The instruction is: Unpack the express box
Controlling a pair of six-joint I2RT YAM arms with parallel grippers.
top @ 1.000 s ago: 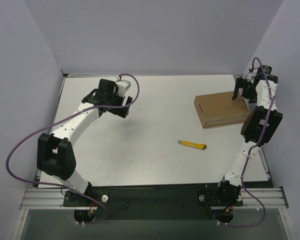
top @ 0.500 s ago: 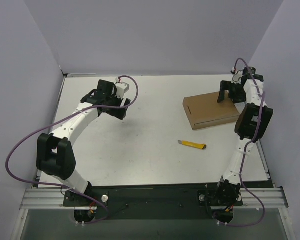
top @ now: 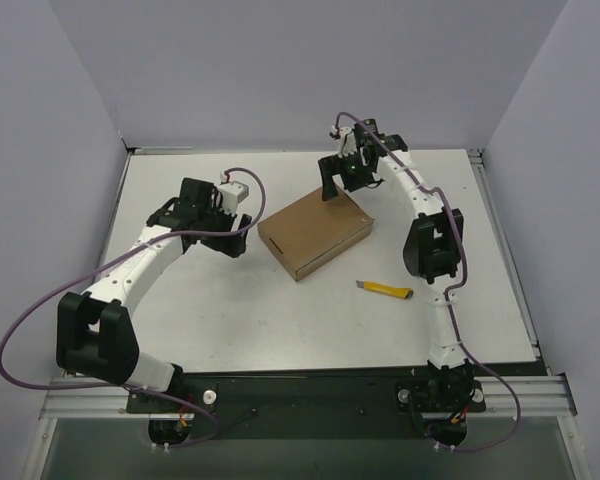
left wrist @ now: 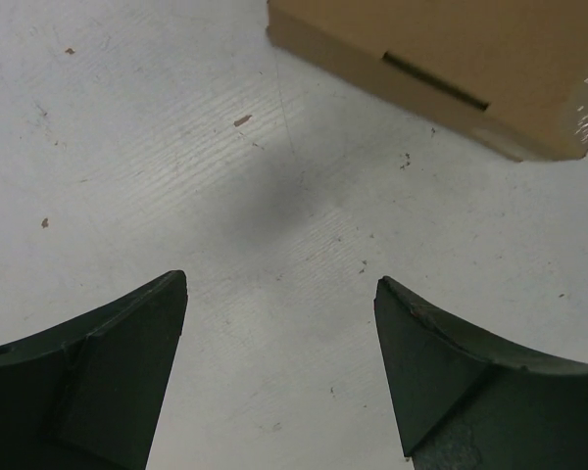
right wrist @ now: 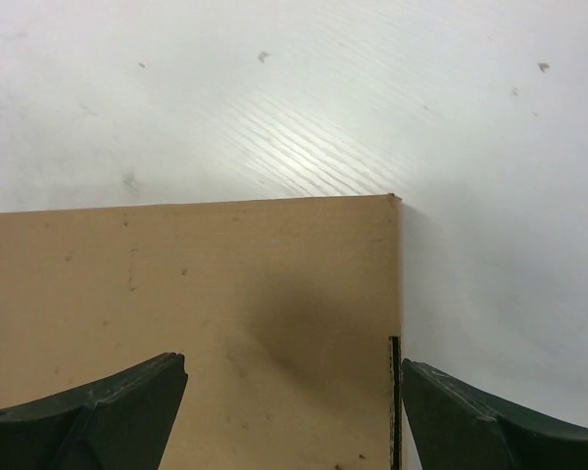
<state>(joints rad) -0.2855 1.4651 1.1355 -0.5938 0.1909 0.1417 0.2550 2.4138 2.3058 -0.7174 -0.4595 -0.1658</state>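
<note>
Express box (top: 315,235) is laid with long axis near-left to far-right; far corner is hidden under right gripper (right wrist: 292,360), jaws spread wide; left gripper (left wrist: 279,284) likewise wide.

The white table (top: 230,300), its surface lightly scuffed and speckled, carries two loose items: the closed brown express box (top: 315,233), lying flat and askew around mid-table, and a small yellow utility knife (top: 385,290), lying flat near the box's near-right side, not touching it.

The express box (top: 315,235), flat brown cardboard, lies closed and skewed mid-table.
</note>
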